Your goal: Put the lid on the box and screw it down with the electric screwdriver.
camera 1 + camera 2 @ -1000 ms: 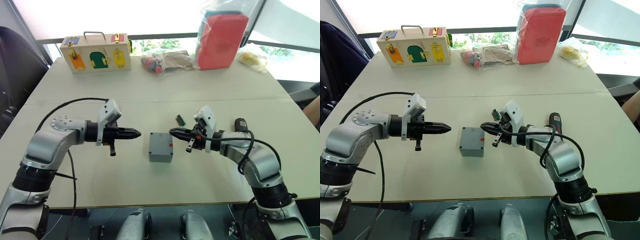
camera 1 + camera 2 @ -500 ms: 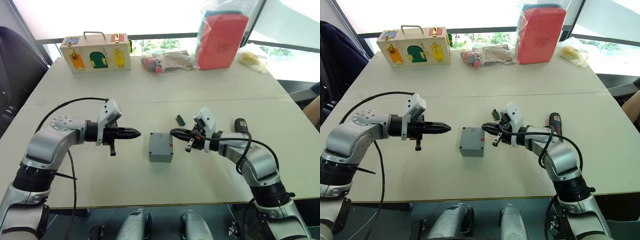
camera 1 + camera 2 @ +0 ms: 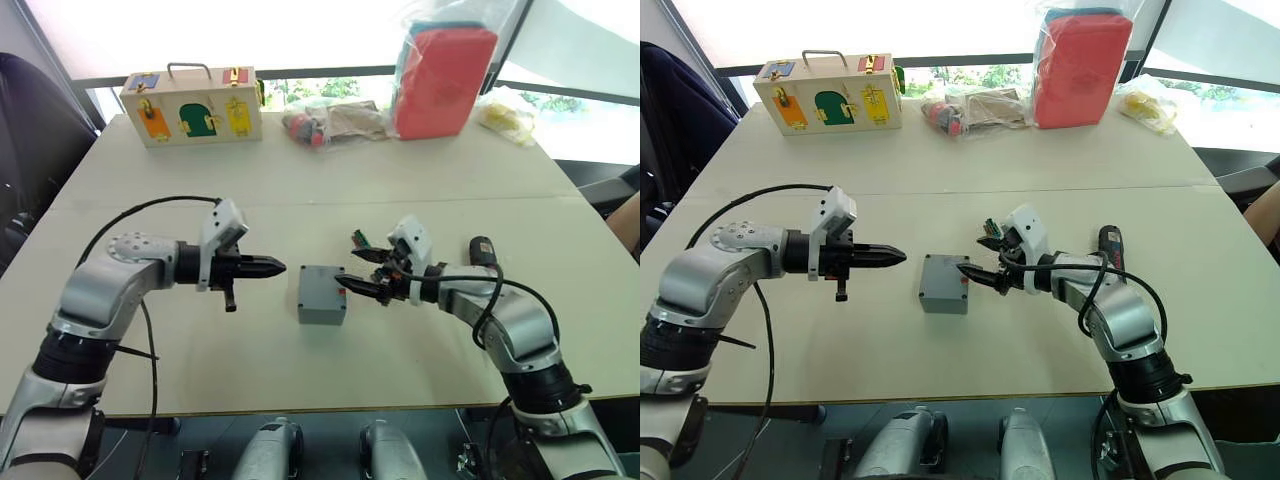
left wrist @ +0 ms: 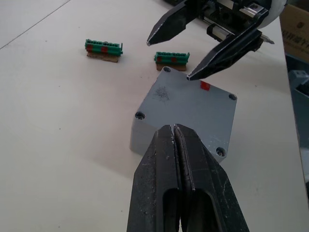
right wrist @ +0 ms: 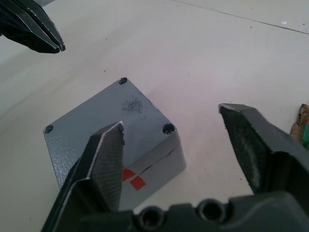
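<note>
The grey lid [image 3: 323, 284] sits on top of the grey box [image 3: 320, 313] at the table's middle; a seam and a split red mark [image 5: 133, 178] show on the side facing my right gripper. My right gripper [image 3: 352, 267] stands open just right of the box, its lower fingertip close to the lid's right edge, holding nothing. My left gripper [image 3: 280, 267] is shut and empty, pointing at the box from its left, a short gap away. The black electric screwdriver [image 3: 482, 248] lies on the table beyond my right forearm.
Two green bit strips [image 4: 102, 50] lie off the box's back right corner. At the table's far side stand a wooden latch box [image 3: 192, 105], plastic bags of parts [image 3: 335, 122], a red case [image 3: 442, 78] and a yellow bag [image 3: 505, 115]. A person's arm [image 3: 625, 225] shows at the right edge.
My right gripper has opened from shut, and its lower finger now reaches toward the lid's right edge. My left gripper has edged slightly toward the box.
</note>
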